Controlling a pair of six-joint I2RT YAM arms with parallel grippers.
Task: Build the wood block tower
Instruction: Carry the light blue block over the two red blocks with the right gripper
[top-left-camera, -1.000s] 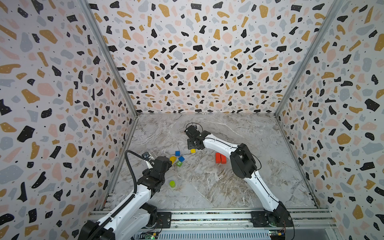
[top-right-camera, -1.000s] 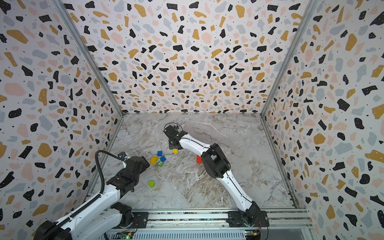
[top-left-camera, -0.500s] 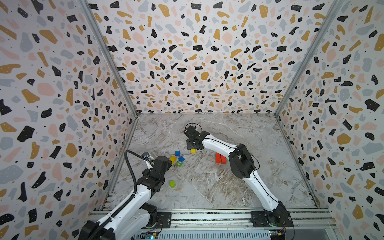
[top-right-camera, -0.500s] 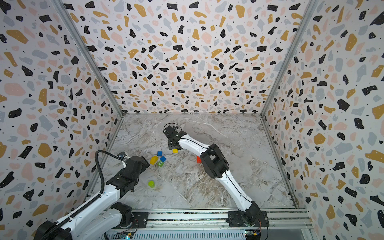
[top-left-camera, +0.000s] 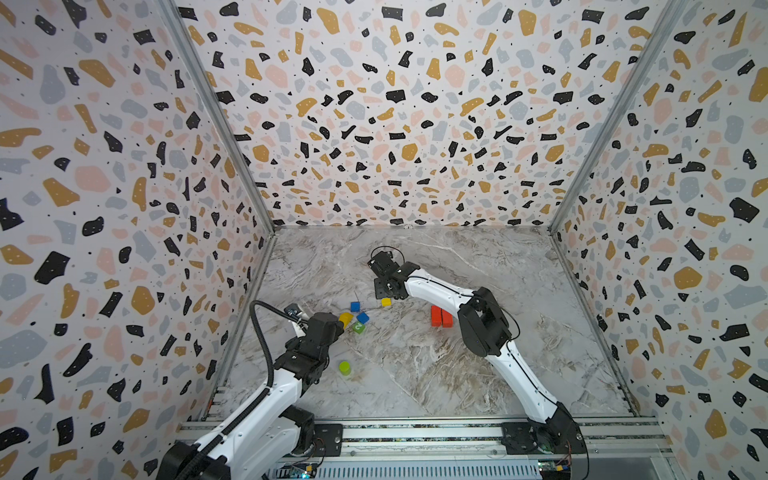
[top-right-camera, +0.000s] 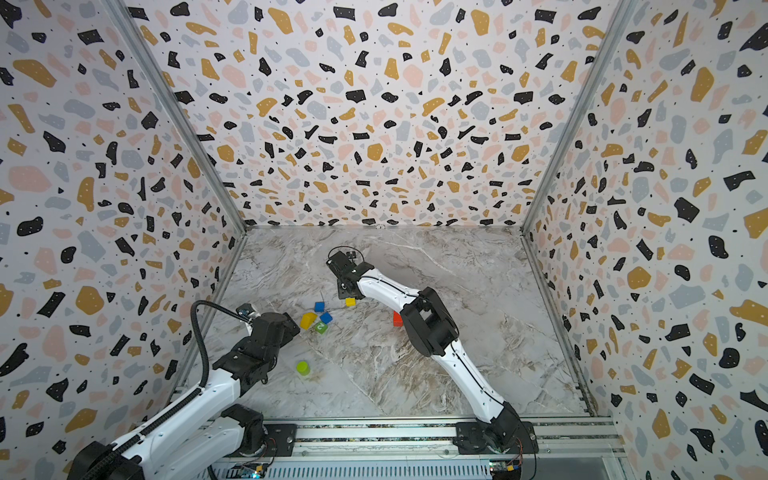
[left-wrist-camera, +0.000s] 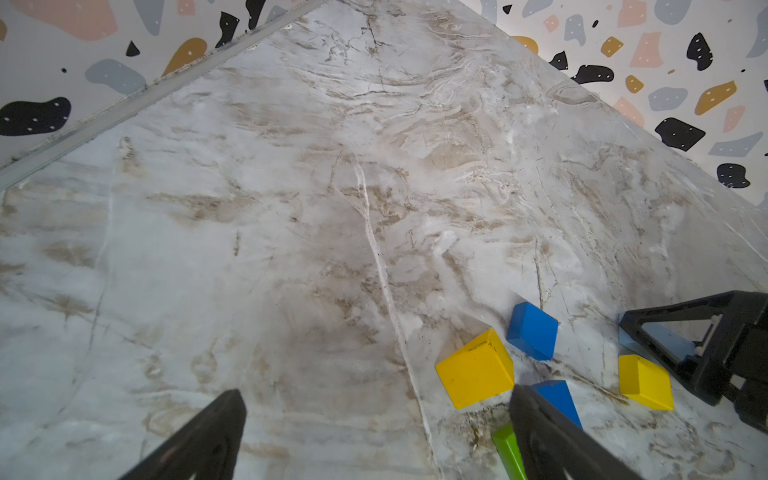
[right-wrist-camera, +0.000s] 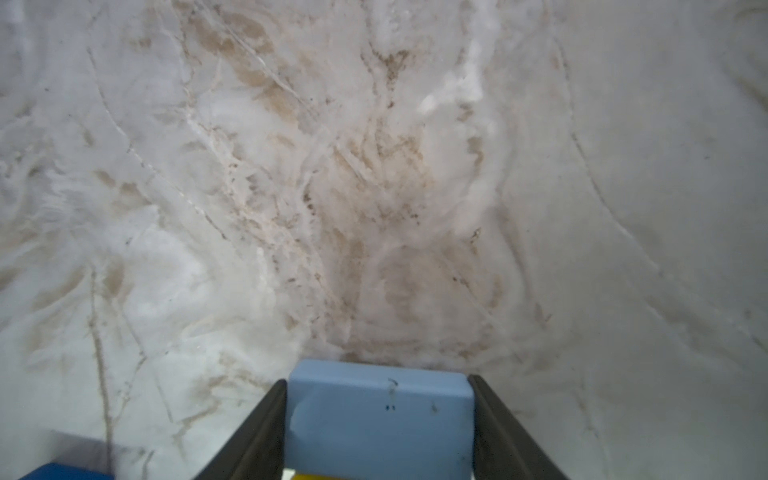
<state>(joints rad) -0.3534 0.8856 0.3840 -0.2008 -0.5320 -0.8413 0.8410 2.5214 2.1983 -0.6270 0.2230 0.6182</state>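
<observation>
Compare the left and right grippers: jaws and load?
The left gripper is wide open; the right gripper is closed against the light blue block. The left gripper holds nothing, a yellow block lying just ahead; the right gripper grips its block. Both sit low over the marble table.

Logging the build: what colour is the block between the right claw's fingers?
Light blue; the block shows best in the right wrist view.

Top views overlook everything; wrist views hug the tabletop (left-wrist-camera: 291, 249).
</observation>
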